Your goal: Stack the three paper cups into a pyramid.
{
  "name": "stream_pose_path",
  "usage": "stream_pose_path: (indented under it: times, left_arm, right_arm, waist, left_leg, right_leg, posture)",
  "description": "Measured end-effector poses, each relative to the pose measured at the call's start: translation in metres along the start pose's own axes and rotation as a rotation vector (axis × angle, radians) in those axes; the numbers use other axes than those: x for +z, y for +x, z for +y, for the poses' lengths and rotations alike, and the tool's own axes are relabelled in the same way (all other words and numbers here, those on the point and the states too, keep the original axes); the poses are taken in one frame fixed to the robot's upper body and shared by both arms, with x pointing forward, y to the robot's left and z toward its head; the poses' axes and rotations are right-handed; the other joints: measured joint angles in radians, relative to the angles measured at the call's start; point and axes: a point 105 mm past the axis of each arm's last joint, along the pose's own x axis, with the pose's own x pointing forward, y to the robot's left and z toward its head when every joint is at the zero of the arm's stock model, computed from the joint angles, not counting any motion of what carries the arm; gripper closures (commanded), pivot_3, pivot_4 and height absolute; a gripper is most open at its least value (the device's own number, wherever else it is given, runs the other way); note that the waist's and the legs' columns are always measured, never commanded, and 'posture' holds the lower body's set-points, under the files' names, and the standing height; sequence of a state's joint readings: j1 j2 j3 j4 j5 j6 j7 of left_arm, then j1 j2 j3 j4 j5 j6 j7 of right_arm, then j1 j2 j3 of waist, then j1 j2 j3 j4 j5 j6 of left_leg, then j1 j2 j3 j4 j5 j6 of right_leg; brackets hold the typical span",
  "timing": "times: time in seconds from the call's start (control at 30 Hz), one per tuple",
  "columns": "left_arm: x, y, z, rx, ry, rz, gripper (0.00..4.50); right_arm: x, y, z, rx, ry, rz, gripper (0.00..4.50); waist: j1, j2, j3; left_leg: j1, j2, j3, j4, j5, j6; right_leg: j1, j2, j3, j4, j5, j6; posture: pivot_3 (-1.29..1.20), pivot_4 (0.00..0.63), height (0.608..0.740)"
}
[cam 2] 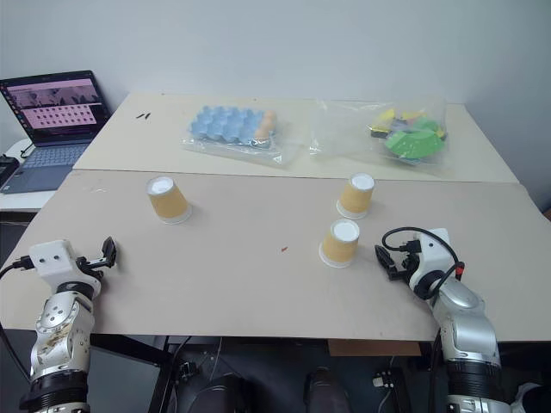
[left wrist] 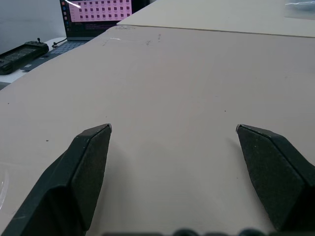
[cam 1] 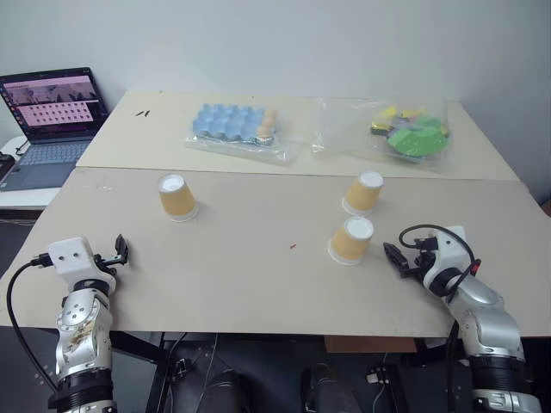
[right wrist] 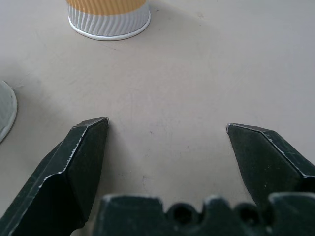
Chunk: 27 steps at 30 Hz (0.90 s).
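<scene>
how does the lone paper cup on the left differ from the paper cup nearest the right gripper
The left tan ribbed paper cup stands alone, apart from the others; the tan ribbed paper cup nearest the right gripper has a third cup close behind it. The left cup is far from the left gripper; the other is just to the left of the right gripper. Both stand upside down, white base up.
</scene>
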<state>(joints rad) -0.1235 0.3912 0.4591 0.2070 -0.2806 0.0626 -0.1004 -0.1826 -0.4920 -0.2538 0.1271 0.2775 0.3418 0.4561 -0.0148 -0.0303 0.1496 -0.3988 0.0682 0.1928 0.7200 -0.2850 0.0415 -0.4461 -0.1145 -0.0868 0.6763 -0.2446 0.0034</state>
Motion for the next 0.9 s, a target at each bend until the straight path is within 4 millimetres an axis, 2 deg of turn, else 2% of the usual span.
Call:
stream_pose_path:
  times: [0.03,0.1,0.13,0.17,0.23,0.27,0.3,0.37,0.47,0.67,0.8,0.9]
  left_arm:
    - [0.0,0.0,0.0,0.0,0.0,0.0,0.15]
    - [0.002,-0.004,-0.012,-0.08,-0.002,-0.003,0.15]
    - [0.005,-0.01,-0.035,-0.216,-0.001,-0.004,0.15]
    - [0.01,-0.024,-0.074,-0.443,0.006,-0.003,0.15]
    - [0.02,-0.052,-0.13,-0.764,0.028,-0.011,0.15]
    - [0.026,-0.069,-0.151,-0.912,0.051,-0.014,0.15]
    - [0.029,-0.085,-0.162,-1.032,0.09,-0.009,0.15]
    - [0.031,-0.102,-0.167,-1.159,0.156,0.015,0.15]
    - [0.034,-0.113,-0.168,-1.258,0.216,0.036,0.15]
    - [0.039,-0.116,-0.173,-1.314,0.213,0.044,0.15]
    - [0.042,-0.116,-0.177,-1.33,0.218,0.038,0.15]
    - [0.042,-0.117,-0.177,-1.333,0.218,0.041,0.15]
  right_arm:
    - [0.0,0.0,0.0,0.0,0.0,0.0,0.0]
    - [0.0,0.001,0.001,0.0,0.002,-0.001,0.0]
    - [-0.001,0.001,0.001,-0.002,0.003,0.001,0.0]
    - [0.0,0.003,0.003,0.003,0.001,-0.001,0.0]
    - [0.005,0.008,0.01,0.03,-0.013,-0.009,0.0]
    - [0.007,0.01,0.014,0.054,-0.019,-0.013,0.0]
    - [0.007,0.009,0.015,0.083,-0.028,-0.005,0.0]
    - [0.007,0.003,0.011,0.138,-0.06,0.035,0.0]
    - [0.014,-0.011,0.004,0.283,-0.131,0.113,0.0]
    - [0.035,-0.031,0.028,0.585,-0.192,0.158,0.0]
    - [0.066,-0.023,0.051,0.716,-0.296,0.109,0.0]
    - [0.074,-0.012,0.066,0.743,-0.338,0.074,0.0]
  waist:
    - [0.0,0.0,0.0]
    - [-0.001,0.0,0.0]
    - [-0.001,0.0,0.0]
    - [0.002,0.0,0.0]
    - [0.004,0.0,0.0]
    - [0.001,0.0,0.0]
    - [-0.001,0.001,0.0]
    - [-0.004,0.005,-0.001]
    - [-0.002,0.009,-0.002]
    - [0.001,0.009,-0.001]
    - [-0.003,0.009,-0.001]
    - [0.001,0.009,-0.001]
  left_leg:
    - [0.0,0.0,0.0,0.0,0.0,0.0]
    - [0.0,0.0,0.0,0.0,0.0,0.0]
    - [-0.001,0.0,0.0,0.0,0.0,0.0]
    - [-0.002,0.0,0.0,0.0,-0.001,0.001]
    - [-0.002,0.0,0.0,0.001,-0.001,0.001]
    - [-0.001,0.0,0.0,0.001,-0.001,0.0]
    - [-0.001,0.0,0.0,0.0,0.0,0.0]
    - [0.0,0.0,0.0,-0.003,0.0,0.0]
    - [0.001,0.0,0.0,-0.004,0.0,0.0]
    - [0.006,0.0,-0.002,-0.007,-0.002,0.002]
    - [0.007,0.0,-0.002,-0.006,-0.002,0.002]
    - [0.006,0.0,-0.003,-0.006,-0.001,0.002]
  right_leg:
    - [0.0,0.0,0.0,0.0,0.0,0.0]
    - [0.0,0.0,0.0,-0.001,0.0,0.0]
    - [0.0,0.0,0.0,0.0,0.0,0.0]
    - [0.0,-0.001,-0.001,-0.001,0.0,0.0]
    - [-0.001,-0.001,-0.002,-0.001,0.0,0.0]
    - [0.0,-0.001,-0.002,-0.001,0.0,0.0]
    - [0.0,0.0,-0.001,-0.001,0.0,0.0]
    - [-0.001,0.0,0.0,-0.001,0.0,-0.001]
    - [0.0,0.0,0.0,-0.003,0.0,0.0]
    - [0.009,0.001,-0.002,-0.011,0.0,0.0]
    - [0.009,0.001,-0.002,-0.012,0.0,0.0]
    - [0.009,0.0,-0.003,-0.012,0.0,0.0]
  posture:
    - [0.0,0.15,0.706]
    - [0.0,0.15,0.706]
    - [0.0,0.15,0.706]
    - [0.0,0.15,0.706]
    - [0.0,0.15,0.706]
    - [0.0,0.15,0.706]
    - [0.0,0.15,0.706]
    - [0.0,0.15,0.706]
    - [0.0,0.15,0.706]
    - [0.0,0.15,0.706]
    - [0.0,0.15,0.706]
    - [0.0,0.15,0.706]
